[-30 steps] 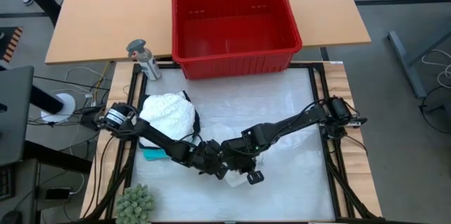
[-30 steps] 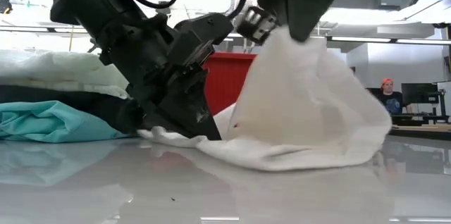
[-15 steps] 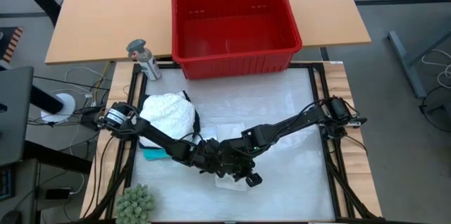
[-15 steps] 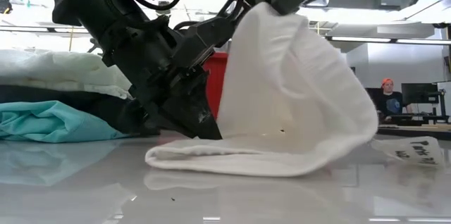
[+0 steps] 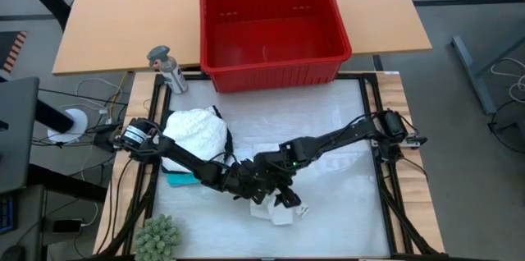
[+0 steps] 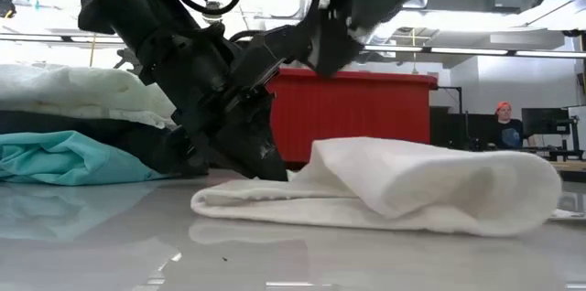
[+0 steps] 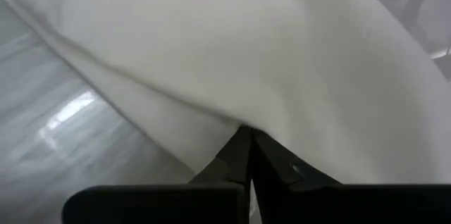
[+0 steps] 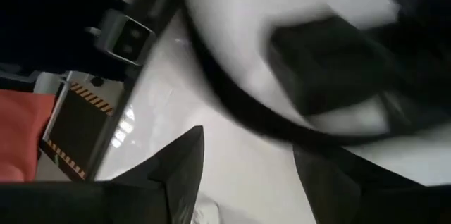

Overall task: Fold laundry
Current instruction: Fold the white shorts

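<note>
While the left hand (image 5: 250, 194) pinches the folded white cloth garment (image 6: 394, 186) at lower centre, it lies on the bench (image 5: 328, 130). Right hand (image 5: 287, 198) hovers above, fingers spread wide, holding nothing.

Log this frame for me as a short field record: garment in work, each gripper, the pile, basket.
garment in work: white garment, lying folded over on the table near its front middle
left gripper: jaws shut on the white garment's edge, low at the table
right gripper: jaws open, just above the white garment, holding nothing
pile: white, black and teal garments stacked at the table's left side
basket: red basket behind the mat; no laundry seen inside
</note>
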